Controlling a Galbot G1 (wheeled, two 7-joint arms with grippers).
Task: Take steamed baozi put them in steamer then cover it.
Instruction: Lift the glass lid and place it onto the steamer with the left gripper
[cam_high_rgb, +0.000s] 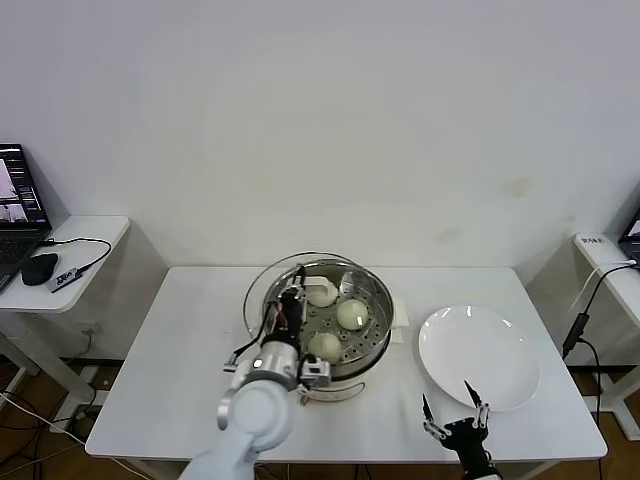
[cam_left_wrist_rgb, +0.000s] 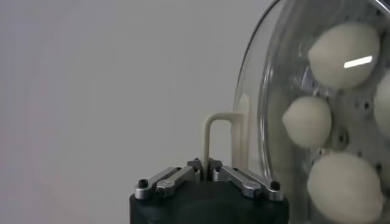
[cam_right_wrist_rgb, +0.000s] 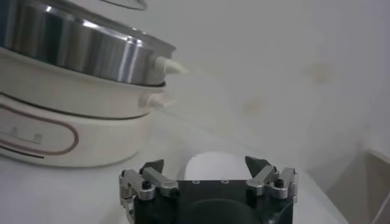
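Left gripper (cam_high_rgb: 290, 300): reached over the near left part of the pot; fingers pressed shut on the cream-white rectangular handle (cam_left_wrist_rgb: 219, 128).
Clear round glass cover (cam_high_rgb: 262, 280): hung by that handle, tilted, with its metal rim out past the pot's left and far side; not yet seated.
Round shiny steel steamer (cam_high_rgb: 385, 300): stood on its white electric base in the middle of the white table (cam_high_rgb: 170, 350), open on the right side.
Round cream-white steamed baozi (cam_high_rgb: 351, 314): lay on the perforated tray inside the pot; three counted from the head view, and the edge of a fourth showed through the glass in the left wrist view.
Right gripper (cam_high_rgb: 455, 410): waited low at the near table edge, fingers spread wide and holding nothing, just before the flat white round plate (cam_high_rgb: 480, 355), which carried no bun.
Step in hand: judged to be the covering, the last part of the task.
How to do well: had to shift the cover to the right until both rims were concentric, then bring it level, then lower it slowly.
Grip: better kept firm until the metal rim rested all around.
Risk: could catch one edge on the pot wall if lowered while tilted, or press a bun near the rim.
Release: only after seating, straight upward.
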